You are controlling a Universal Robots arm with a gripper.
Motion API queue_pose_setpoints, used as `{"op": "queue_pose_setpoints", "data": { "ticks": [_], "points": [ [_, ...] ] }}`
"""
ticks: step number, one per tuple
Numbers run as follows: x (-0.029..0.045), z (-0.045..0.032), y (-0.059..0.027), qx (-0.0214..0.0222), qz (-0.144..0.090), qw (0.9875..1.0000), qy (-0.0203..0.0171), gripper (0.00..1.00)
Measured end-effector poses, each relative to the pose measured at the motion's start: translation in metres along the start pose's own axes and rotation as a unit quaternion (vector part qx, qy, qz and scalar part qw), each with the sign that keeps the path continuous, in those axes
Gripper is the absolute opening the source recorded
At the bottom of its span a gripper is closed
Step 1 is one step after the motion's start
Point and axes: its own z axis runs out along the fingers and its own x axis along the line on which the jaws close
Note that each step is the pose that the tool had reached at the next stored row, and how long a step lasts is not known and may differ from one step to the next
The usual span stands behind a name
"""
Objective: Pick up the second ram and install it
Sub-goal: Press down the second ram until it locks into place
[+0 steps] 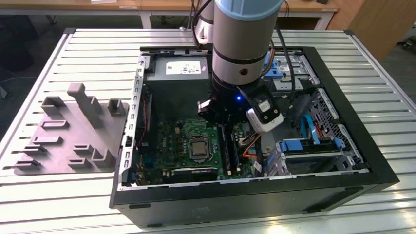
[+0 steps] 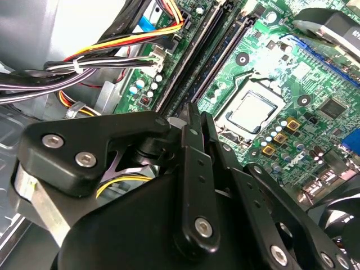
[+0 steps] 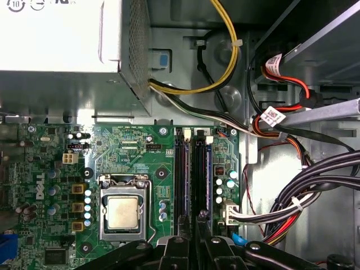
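Our gripper (image 1: 224, 122) is down inside the PC case (image 1: 364, 146), over the motherboard (image 3: 140, 157) beside the CPU socket (image 3: 122, 212). In both wrist views the fingers (image 2: 190, 121) are narrow, almost together, with their tips at the memory slots. The second ram (image 3: 201, 174) stands upright in its slot, running towards the grey power supply (image 3: 62, 50). We can't tell if the tips clamp it. The grey fixture tray (image 1: 65, 141) lies on the table at the exterior view's left edge.
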Motion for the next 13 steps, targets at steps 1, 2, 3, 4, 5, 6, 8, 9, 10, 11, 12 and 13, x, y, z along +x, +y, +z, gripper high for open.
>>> {"op": "queue_pose_setpoints", "data": {
  "ticks": [1, 2, 3, 4, 5, 6, 8, 9, 10, 11, 12, 13],
  "points": [
    [0.0, 0.0, 0.0, 0.0, 0.0, 1.0, 0.0, 0.19],
    [0.0, 0.0, 0.0, 0.0, 0.0, 1.0, 0.0, 0.19],
    [0.0, 0.0, 0.0, 0.0, 0.0, 1.0, 0.0, 0.19],
    [0.0, 0.0, 0.0, 0.0, 0.0, 1.0, 0.0, 0.19],
    [0.0, -0.0001, 0.0, 0.0, 0.0, 1.0, 0.0, 0.18],
    [0.0, -0.0001, 0.0, 0.0, 0.0, 1.0, 0.0, 0.11],
    [0.0, -0.0001, 0.0, 0.0, 0.0, 1.0, 0.0, 0.1],
    [0.0, -0.0001, 0.0, 0.0, 0.0, 1.0, 0.0, 0.1],
    [0.0, -0.0001, 0.0, 0.0, 0.0, 1.0, 0.0, 0.1],
    [0.0, -0.0001, 0.0, 0.0, 0.0, 1.0, 0.0, 0.1],
    [0.0, -0.0002, 0.0, 0.0, 0.0, 1.0, 0.0, 0.1],
    [0.0, -0.0002, 0.0, -0.0001, 0.0, 1.0, 0.0, 0.1]
  ]
}}
